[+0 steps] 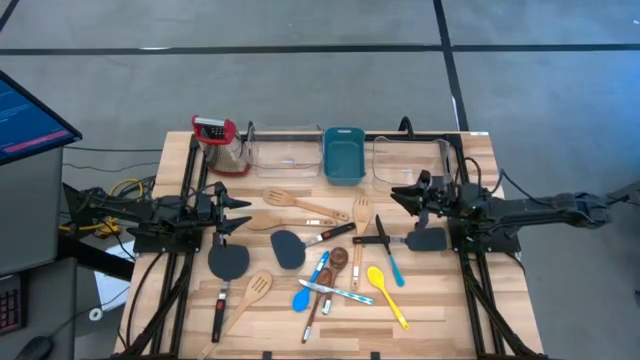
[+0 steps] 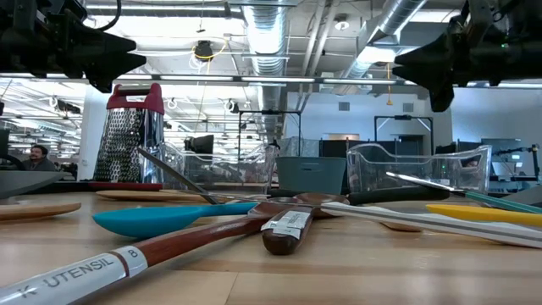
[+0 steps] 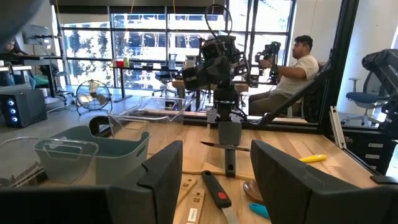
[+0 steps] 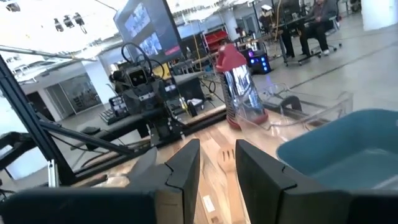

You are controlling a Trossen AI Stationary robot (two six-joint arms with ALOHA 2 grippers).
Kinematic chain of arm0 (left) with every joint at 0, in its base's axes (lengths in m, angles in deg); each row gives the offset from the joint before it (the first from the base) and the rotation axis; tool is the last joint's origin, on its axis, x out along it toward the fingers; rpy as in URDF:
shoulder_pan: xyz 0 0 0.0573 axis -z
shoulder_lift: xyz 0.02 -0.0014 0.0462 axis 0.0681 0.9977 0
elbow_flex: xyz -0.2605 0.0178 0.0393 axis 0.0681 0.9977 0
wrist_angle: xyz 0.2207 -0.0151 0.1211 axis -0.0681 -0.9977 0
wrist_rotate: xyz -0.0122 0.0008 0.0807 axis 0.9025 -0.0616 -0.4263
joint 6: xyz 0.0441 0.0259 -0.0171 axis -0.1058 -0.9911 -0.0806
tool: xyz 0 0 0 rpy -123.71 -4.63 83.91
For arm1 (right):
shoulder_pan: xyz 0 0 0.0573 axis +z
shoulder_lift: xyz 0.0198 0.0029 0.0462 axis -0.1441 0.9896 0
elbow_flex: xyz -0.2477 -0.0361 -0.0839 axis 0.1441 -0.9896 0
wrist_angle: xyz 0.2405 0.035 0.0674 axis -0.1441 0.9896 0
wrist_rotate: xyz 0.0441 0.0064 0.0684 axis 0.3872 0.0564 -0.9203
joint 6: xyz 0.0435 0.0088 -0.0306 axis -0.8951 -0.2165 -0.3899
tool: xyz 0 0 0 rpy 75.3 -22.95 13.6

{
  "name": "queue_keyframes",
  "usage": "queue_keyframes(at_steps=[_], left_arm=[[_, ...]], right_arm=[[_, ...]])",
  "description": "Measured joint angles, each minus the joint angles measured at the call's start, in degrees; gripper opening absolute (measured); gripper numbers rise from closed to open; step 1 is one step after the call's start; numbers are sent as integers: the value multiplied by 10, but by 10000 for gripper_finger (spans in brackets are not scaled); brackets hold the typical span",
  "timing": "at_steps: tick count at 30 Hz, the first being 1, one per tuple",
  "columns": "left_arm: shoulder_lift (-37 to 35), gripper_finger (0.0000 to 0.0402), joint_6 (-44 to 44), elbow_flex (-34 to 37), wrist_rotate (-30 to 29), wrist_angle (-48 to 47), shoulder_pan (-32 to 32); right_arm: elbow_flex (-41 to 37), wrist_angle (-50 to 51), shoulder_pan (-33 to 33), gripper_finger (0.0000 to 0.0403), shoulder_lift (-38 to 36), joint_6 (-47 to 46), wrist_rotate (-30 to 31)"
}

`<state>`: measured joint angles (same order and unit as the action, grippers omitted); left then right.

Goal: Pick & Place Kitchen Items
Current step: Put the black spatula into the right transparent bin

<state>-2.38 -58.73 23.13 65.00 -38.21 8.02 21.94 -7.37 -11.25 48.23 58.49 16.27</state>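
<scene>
The kitchen items (image 1: 320,262) lie scattered mid-table, between our arms. We judge them light, stiff and slippery; we should grasp a handle mid-length. Left gripper (image 3: 214,168) and right gripper (image 4: 217,163) hang released, holding nothing.

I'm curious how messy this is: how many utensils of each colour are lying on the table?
Pale wood utensils: 4
Black spatulas: 3
Blue spoon: 1
Yellow spoon: 1
Dark-brown spoons: 2
Slim blue-handled pieces: 2
Total: 13
</scene>
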Motion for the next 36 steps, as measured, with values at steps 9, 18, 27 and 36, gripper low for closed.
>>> queue_keyframes(at_steps=[9,18,27,36], left_arm=[[0,177,0,0,0,0,0],[0,177,0,0,0,0,0],[2,177,0,0,0,0,0],[8,177,17,0,0,-1,0]], right_arm=[[48,-18,1,98,90,31,-24],[129,-18,22,98,229,174,-38],[207,-17,22,98,369,220,-39],[393,200,24,98,462,213,-41]])
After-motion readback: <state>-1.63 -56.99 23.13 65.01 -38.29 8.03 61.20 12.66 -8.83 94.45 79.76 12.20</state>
